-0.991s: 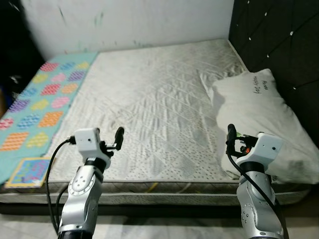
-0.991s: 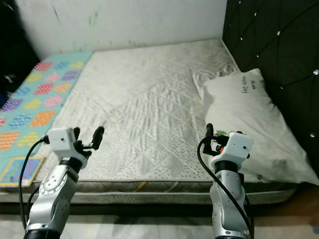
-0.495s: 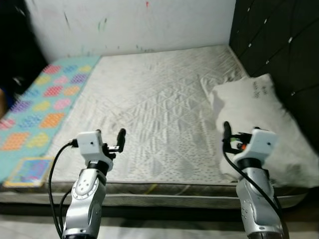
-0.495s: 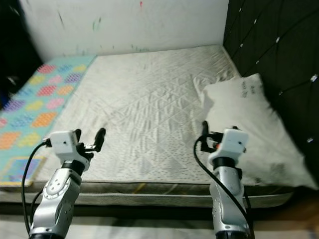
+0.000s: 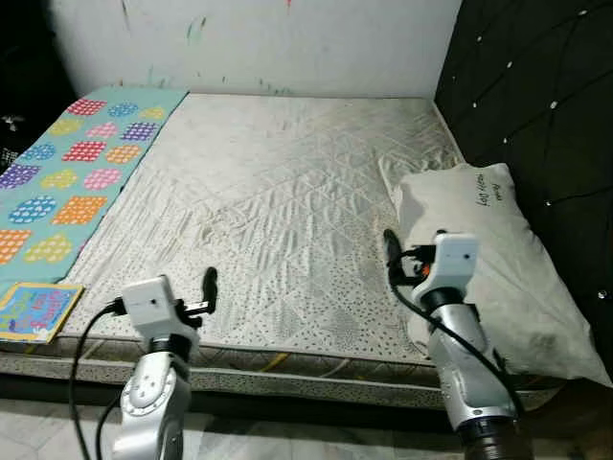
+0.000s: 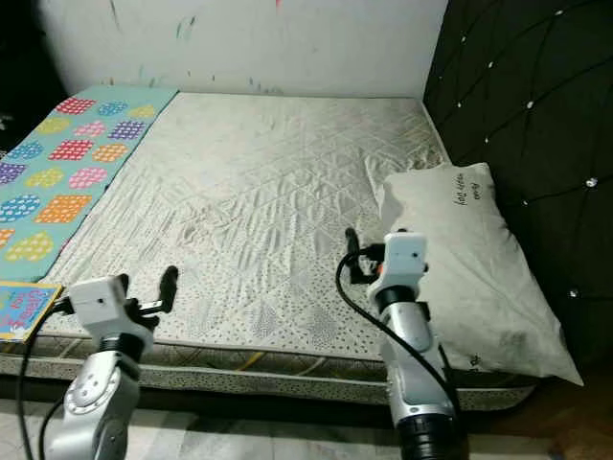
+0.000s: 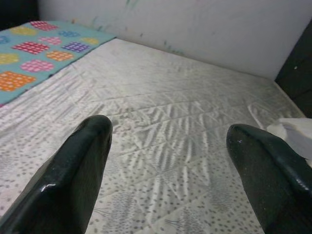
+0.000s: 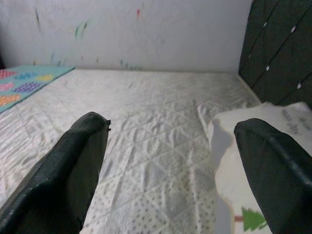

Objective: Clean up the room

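A white pillow point(image 5: 488, 240) with handwriting lies on the right side of the bed, against the black headboard. My right gripper point(image 5: 391, 251) hovers over the mattress just left of the pillow's near corner. Its fingers point(image 8: 73, 165) are spread wide and hold nothing, with the pillow's edge point(image 8: 253, 131) beside one of them. My left gripper point(image 5: 209, 287) hangs open over the mattress's front edge, its fingers point(image 7: 73, 170) wide apart above the white quilted sheet point(image 7: 165, 122). A turquoise blanket point(image 5: 67, 172) with coloured squares covers the bed's left side.
A colourful flat book or mat point(image 5: 34, 309) lies at the bed's front left corner. The black tufted headboard point(image 5: 546, 96) runs along the right. A marked white wall point(image 5: 268, 43) closes the far side. Pale floor point(image 5: 57, 431) shows below the bed.
The camera has shifted, so the bed sits differently in the picture. My right gripper now stands nearer the pillow's left edge, and my left arm sits lower in view. Both grippers stay open.
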Controlling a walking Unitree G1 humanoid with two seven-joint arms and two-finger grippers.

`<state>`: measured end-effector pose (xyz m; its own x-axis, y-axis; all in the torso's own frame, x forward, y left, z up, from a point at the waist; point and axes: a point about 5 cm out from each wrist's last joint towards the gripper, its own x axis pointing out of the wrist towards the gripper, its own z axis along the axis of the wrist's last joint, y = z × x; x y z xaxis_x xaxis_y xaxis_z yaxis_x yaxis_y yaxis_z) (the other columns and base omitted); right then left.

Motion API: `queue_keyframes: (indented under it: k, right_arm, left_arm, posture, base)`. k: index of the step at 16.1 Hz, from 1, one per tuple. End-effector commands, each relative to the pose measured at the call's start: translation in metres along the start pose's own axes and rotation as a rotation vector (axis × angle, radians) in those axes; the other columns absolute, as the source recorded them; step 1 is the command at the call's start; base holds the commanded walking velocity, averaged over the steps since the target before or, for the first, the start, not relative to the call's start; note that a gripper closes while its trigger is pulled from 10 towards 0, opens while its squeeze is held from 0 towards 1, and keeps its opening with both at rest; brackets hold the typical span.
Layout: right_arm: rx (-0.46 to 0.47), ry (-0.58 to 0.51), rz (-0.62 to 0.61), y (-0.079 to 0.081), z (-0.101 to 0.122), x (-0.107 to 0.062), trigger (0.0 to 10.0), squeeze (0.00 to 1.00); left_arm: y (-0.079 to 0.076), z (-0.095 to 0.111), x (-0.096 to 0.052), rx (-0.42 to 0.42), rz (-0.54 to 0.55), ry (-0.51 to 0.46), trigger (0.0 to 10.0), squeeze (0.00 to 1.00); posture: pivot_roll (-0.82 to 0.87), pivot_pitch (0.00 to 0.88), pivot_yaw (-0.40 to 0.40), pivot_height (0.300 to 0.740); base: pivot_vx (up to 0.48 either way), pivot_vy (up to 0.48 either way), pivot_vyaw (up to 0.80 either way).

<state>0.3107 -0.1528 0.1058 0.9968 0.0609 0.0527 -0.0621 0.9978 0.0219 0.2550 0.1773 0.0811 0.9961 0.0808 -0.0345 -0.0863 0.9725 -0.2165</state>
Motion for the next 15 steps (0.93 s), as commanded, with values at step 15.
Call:
queue_keyframes:
  k: [15]
  right_arm:
    - [-0.004,0.007,-0.041,-0.007,-0.006,-0.002,10.0,0.0]
  left_arm:
    - [0.001,0.007,0.006,-0.033,-0.04,0.017,10.0,0.0]
  posture:
    - [-0.03,0.03,0.057,0.74]
  base:
    - [0.0,0.0,-0.46]
